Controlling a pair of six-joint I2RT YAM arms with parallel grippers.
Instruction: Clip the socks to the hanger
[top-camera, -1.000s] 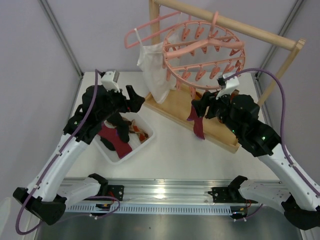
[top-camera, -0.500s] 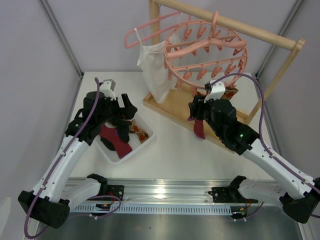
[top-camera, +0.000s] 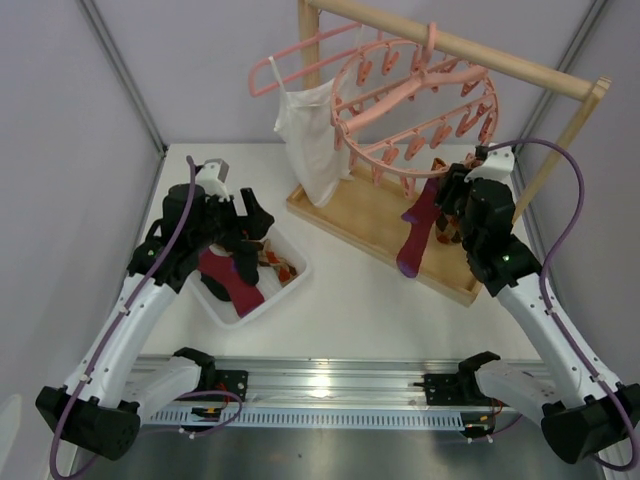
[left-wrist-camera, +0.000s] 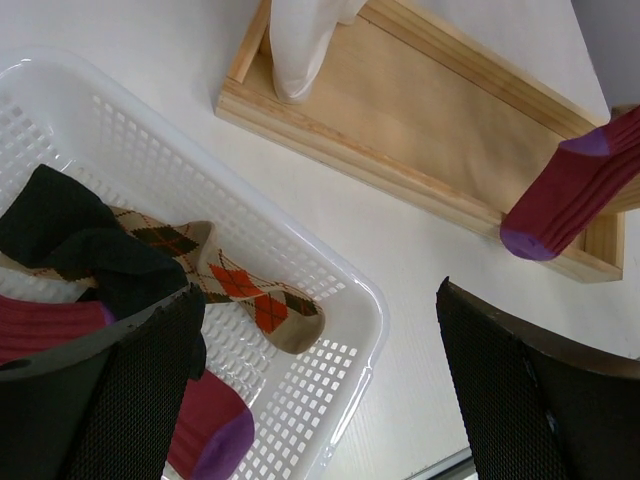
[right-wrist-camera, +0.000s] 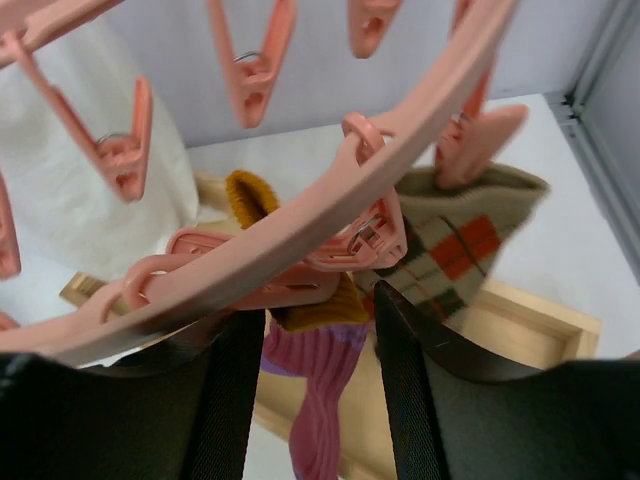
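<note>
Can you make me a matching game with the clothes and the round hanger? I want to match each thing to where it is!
Things:
1. black sock
2. white camisole
3. round pink hanger
4. maroon sock with the mustard cuff

Places:
A. hooked over the wooden rail
B. between the fingers of the right gripper
C. in the white basket
D. on the thin pink coat hanger

Pairs: 1-C, 2-D, 3-A, 4-B.
</note>
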